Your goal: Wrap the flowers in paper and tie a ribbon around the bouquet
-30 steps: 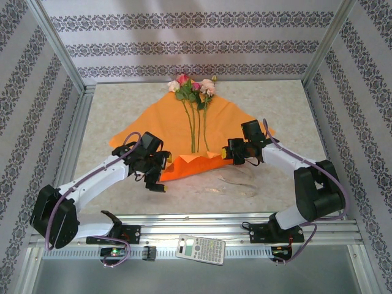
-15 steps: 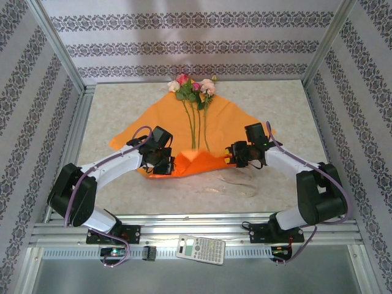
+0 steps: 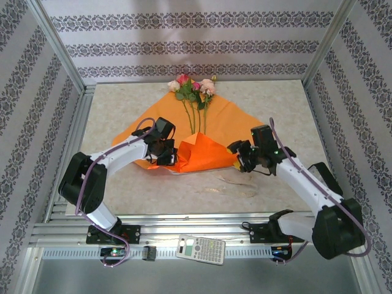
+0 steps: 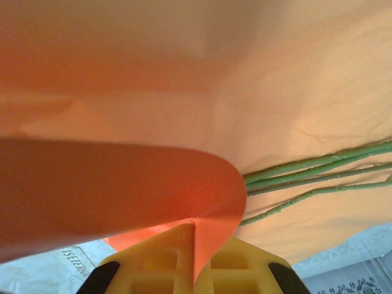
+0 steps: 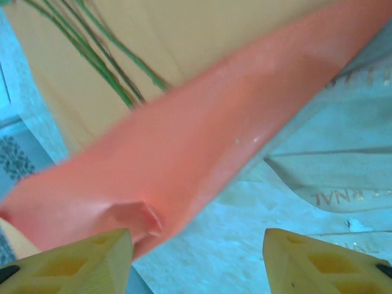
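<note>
- Paper (image 3: 214, 119) lay spread on the surface (image 3: 122, 104), one corner toward the far wall. Flowers (image 3: 193, 86) lay on it, heads just past that corner, stems (image 3: 195, 122) running down the middle toward the arms. This reads as the layout for rolling a cone around them.
- The paper's near edge stood folded up and over the stem ends as a flap (image 3: 205, 154), most likely to close the bottom of the wrap.
- Left jaws were together, clamped on the paper. In the wrist view the sheet's edge sat pinched between the two yellow fingers (image 4: 153, 263) and curled up over them, with the stems under the sheet off to one side.
- Right jaws were apart, holding nothing. The flap's crumpled corner lay just beside one finger (image 5: 73, 260); the other finger hung over bare surface.
- Judgement: this was the first fold of the wrap, so the task was early. The left grip probably kept the flap from springing flat, leaving the right free to take a new hold.
- Ribbon (image 3: 231, 184), pale with faint lettering and hard to pick out, lay loose on the surface just on the near side of the paper, between the arms. Nothing touched it, and tying had not begun.
- Risks: thin creased paper could tear or slip at the pinch, and loose stems could roll off line as the sheet comes over.
</note>
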Robot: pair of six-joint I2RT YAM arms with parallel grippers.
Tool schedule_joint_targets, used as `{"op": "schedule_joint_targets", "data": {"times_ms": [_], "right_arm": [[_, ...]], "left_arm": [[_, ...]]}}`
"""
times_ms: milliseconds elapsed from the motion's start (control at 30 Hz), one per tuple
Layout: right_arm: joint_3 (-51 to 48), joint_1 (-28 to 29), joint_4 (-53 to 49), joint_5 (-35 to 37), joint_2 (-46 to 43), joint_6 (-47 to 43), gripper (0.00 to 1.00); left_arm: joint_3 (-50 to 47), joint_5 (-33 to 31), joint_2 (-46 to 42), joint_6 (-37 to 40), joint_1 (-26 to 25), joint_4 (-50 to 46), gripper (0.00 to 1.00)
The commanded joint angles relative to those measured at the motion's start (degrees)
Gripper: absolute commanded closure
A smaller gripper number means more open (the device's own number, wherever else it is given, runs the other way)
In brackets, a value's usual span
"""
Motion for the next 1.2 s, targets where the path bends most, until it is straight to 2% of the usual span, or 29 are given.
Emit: {"op": "schedule_joint_targets", "data": {"times_ms": [0,133,233,367,533,700,900,1067,1167], "right_arm": [[-5.4,4.3,8.4,-0.6,1.3,1.4,0.42],[-4.9,11.4,18.2,-0.8,7.7,6.1,0.42],[-6.7,14.6,28.0,0.8,11.6,12.1,0.40],[-10.1,17.4,40.1,3.5,16.6,20.8,0.40],[-12.6,20.6,48.2,7.9,21.2,26.4,0.40],[-12.3,20.7,52.5,11.4,23.3,27.4,0.40],[-11.8,20.7,53.2,13.2,25.2,27.9,0.41],[-12.0,20.7,54.3,14.2,27.2,28.7,0.51],[-11.7,20.8,54.4,14.4,28.7,29.4,0.61]], "left_arm": [[1.9,0.6,1.0,2.7,1.3,-3.0,1.00],[2.0,1.0,0.8,3.8,1.9,-4.0,1.00],[2.2,1.2,0.7,4.7,2.2,-4.9,1.00],[1.6,2.1,0.7,5.1,2.6,-4.9,1.00],[1.5,2.7,1.2,6.0,3.0,-4.4,1.00],[2.1,3.4,1.6,7.1,3.2,-4.8,1.00],[2.1,4.1,1.9,7.8,3.7,-4.5,1.00],[3.4,4.2,2.5,9.5,4.4,-5.2,1.00],[3.4,4.2,2.7,10.5,4.9,-5.0,0.97]]}}
